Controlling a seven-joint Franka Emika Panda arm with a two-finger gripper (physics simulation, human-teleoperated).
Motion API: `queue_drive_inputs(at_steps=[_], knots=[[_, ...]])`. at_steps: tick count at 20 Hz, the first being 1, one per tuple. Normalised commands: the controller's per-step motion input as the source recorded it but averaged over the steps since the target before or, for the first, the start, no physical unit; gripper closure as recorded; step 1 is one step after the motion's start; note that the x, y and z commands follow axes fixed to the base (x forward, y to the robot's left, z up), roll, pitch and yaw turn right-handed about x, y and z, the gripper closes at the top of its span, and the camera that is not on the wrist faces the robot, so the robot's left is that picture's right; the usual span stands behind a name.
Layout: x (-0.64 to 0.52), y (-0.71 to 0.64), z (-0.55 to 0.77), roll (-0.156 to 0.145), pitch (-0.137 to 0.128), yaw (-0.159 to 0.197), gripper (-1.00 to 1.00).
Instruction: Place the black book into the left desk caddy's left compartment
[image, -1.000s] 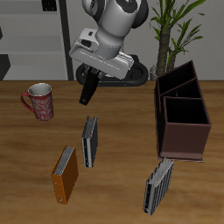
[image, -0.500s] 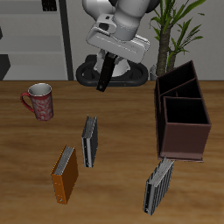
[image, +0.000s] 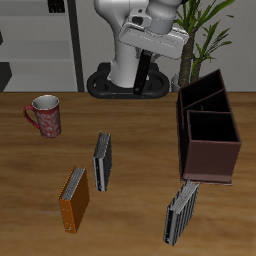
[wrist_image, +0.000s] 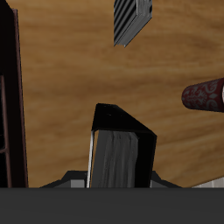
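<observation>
My gripper (image: 150, 52) is raised high over the back of the table and is shut on the black book (image: 145, 76), which hangs below it, slightly tilted. In the wrist view the black book (wrist_image: 122, 156) fills the space between the fingers, with its pale page edge showing. The left desk caddy (image: 208, 152) is a dark maroon box with dividers and several open compartments; it stands on the table, off to the side of the gripper and nearer the front. An edge of the caddy (wrist_image: 7, 79) shows in the wrist view.
A patterned red mug (image: 44, 115) stands on the far side of the table from the caddy. A striped book (image: 102, 160) lies mid-table, an orange-brown book (image: 73, 198) nearer the front edge, and another striped book (image: 181, 210) in front of the caddy. A plant (image: 205, 30) rises behind the caddy.
The gripper, holding the black book, has risen and travelled across the back of the table toward the caddy's side. Nothing on the table has moved.
</observation>
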Motion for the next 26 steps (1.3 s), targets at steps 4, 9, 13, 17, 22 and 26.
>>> queue_drive_inputs(at_steps=[4,9,13,17,22,26], knots=[[-0.41,0.35,0.0,0.025,-0.029,0.04,1.0],[-0.34,0.27,-0.01,0.02,-0.029,0.014,1.0],[-0.22,0.23,-0.06,0.019,-0.004,0.02,1.0],[-0.19,0.3,-0.08,-0.021,0.008,0.01,1.0],[0.0,0.35,-0.07,-0.008,0.024,0.003,1.0],[0.06,0.35,-0.11,0.002,0.045,-0.012,1.0]])
